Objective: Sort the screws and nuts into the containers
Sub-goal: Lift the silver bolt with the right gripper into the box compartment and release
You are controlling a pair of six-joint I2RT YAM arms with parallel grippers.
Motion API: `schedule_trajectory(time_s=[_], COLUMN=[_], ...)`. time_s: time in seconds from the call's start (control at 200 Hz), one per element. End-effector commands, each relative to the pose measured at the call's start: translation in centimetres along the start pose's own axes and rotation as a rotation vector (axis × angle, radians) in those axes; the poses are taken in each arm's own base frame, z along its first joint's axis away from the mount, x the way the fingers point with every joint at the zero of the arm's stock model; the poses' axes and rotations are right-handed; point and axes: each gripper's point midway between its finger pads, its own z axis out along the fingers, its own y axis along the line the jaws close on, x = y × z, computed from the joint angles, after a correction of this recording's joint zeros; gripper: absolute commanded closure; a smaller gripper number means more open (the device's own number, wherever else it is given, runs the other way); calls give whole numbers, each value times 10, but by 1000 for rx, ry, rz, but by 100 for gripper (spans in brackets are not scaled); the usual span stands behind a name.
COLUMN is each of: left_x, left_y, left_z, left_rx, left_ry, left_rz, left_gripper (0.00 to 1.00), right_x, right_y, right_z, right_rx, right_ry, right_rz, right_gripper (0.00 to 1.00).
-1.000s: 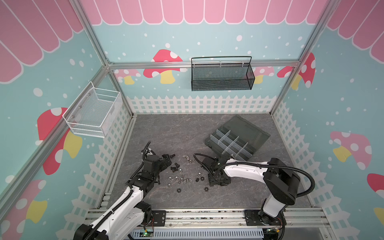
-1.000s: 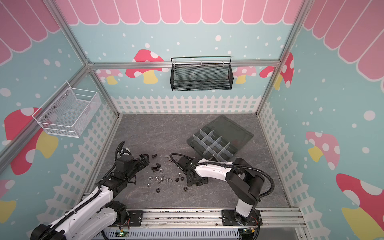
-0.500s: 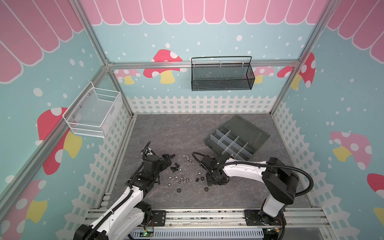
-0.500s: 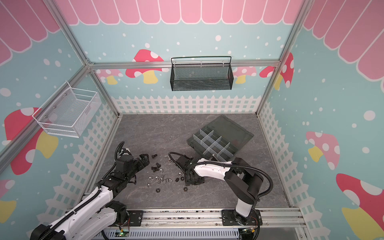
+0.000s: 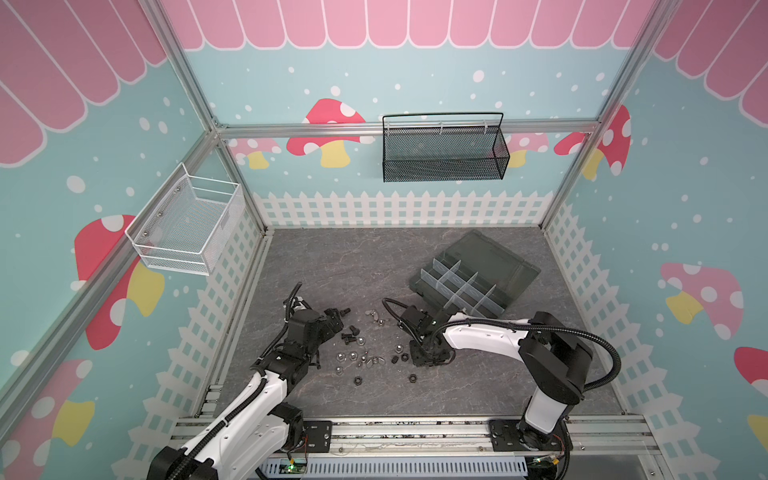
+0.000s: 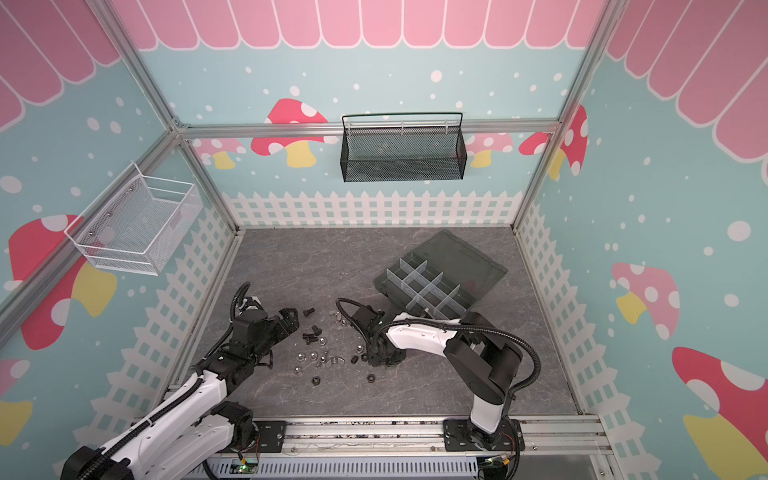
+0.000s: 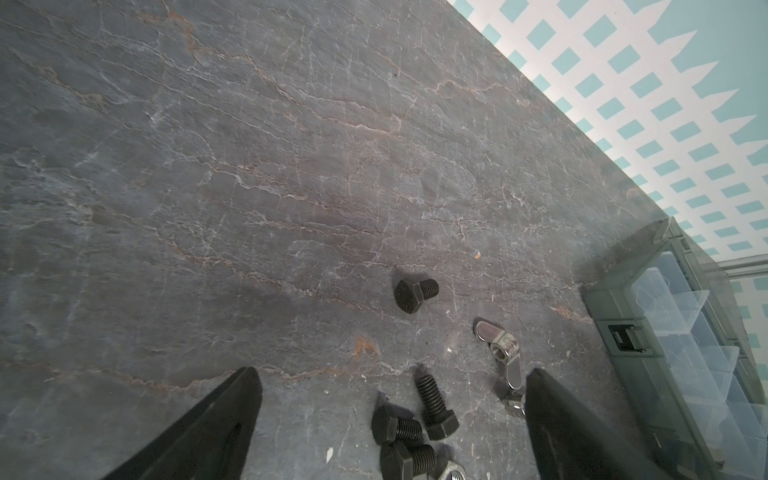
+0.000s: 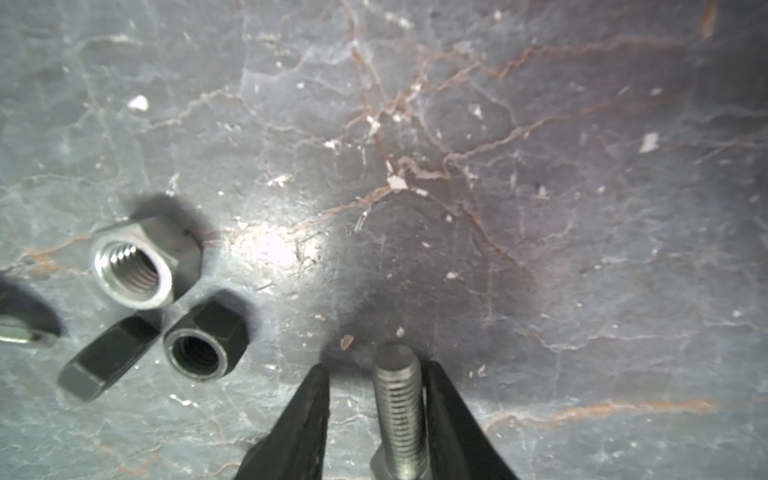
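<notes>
Several screws and nuts (image 5: 353,357) lie scattered on the grey floor between my arms. The containers are the compartments of a dark organizer box (image 5: 415,282) with white dividers, lid open, at the back right. My right gripper (image 8: 378,368) points down with a silver screw (image 8: 397,407) between its jaws. One finger touches the thread; a gap remains at the other side. A silver nut (image 8: 137,270) and a black nut (image 8: 199,347) lie beside it. My left gripper (image 7: 392,374) stands wide open over black screws (image 7: 434,409), near a wing nut (image 7: 498,347).
A black mesh basket (image 5: 444,153) hangs on the back wall and a white wire basket (image 5: 187,226) on the left wall. Two black nuts (image 5: 357,380) lie nearer the front rail (image 5: 395,432). The box corner (image 7: 623,307) shows in the left wrist view.
My right gripper's jaws have narrowed around the silver screw and the gripper has edged a little to the left. The left arm has not moved.
</notes>
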Motion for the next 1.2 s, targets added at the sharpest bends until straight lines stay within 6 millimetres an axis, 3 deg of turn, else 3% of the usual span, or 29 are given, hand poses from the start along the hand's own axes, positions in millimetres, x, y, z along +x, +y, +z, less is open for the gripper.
schedule_trajectory(time_s=[0.0, 0.305, 0.53, 0.88, 1.051, 1.196], left_x=[-6, -10, -20, -43, -51, -54], left_y=[-1, -1, -2, -19, -33, -39], left_z=[0, -2, -8, -21, -25, -25], left_rx=[1, -18, -30, 21, 72, 95], left_ry=[-16, -21, -42, -103, -118, -126], left_rz=[-22, -12, 0, 38, 63, 63], left_gripper=[0, 0, 0, 0, 0, 0], right_x=[9, 4, -27, -72, -77, -78], right_y=[-11, -16, -24, -111, -149, -166], right_z=[6, 5, -25, -86, -89, -82], right_rx=[38, 59, 56, 134, 197, 228], right_ry=[39, 31, -69, -234, -244, -233], right_rz=[-4, -47, -77, 26, 83, 108], right_gripper=[67, 98, 100, 100, 100, 100])
